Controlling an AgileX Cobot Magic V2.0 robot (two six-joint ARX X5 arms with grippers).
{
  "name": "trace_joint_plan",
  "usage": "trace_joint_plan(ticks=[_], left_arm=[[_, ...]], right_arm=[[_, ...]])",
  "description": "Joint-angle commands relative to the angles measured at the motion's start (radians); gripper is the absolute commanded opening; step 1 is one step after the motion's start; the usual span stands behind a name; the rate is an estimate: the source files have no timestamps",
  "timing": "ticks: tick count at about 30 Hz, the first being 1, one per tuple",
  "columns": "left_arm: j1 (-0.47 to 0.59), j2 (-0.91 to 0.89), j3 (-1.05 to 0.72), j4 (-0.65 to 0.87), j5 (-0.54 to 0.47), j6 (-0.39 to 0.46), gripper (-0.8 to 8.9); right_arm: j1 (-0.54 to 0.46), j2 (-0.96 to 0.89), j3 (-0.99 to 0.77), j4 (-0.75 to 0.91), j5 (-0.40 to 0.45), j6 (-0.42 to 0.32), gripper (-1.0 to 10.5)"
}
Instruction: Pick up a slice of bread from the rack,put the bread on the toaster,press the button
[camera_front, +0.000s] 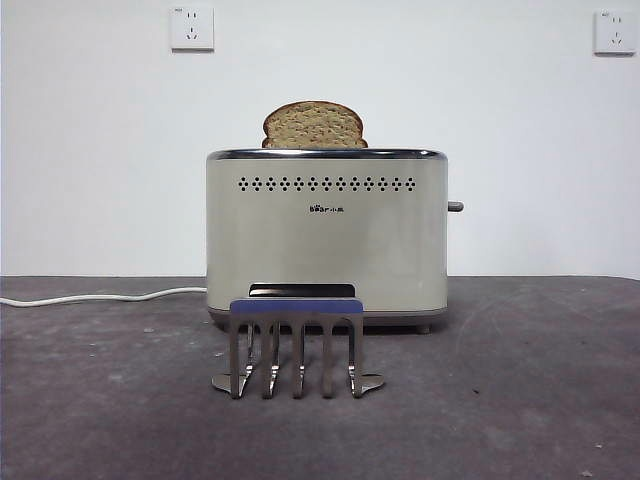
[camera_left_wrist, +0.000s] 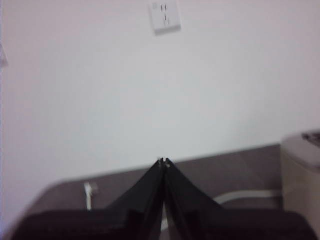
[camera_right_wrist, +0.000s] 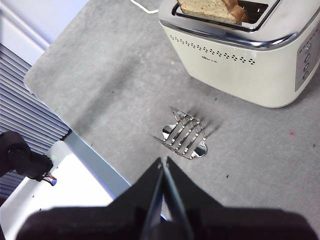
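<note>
Slice of bread upright in the toaster, its domed top above the rim; bare rack in front.

A dark grey table with a speckled, scuffed top runs back to a plain white wall. 2 white wall sockets are mounted high on that wall, 1 toward each upper corner in the front view.
</note>
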Motion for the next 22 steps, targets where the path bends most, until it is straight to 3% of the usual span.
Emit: trace_joint_plan(ticks=[1, 14, 22], left_arm=[[0.003, -0.042, -0.109, 0.036, -0.002, -0.071, -0.03], [0.003, -0.193, -0.361, 0.046, -0.002, -0.119, -0.03], [0.003, -0.23, -0.377, -0.084, -0.002, -0.119, -0.03]], right_arm=[[0.001, 0.001, -0.006, 0.002, -0.001, -0.009, 0.0], [0.001, 0.001, -0.006, 0.002, -0.001, -0.009, 0.0], [0.001, 0.001, -0.006, 0.002, -0.001, -0.009, 0.0]])
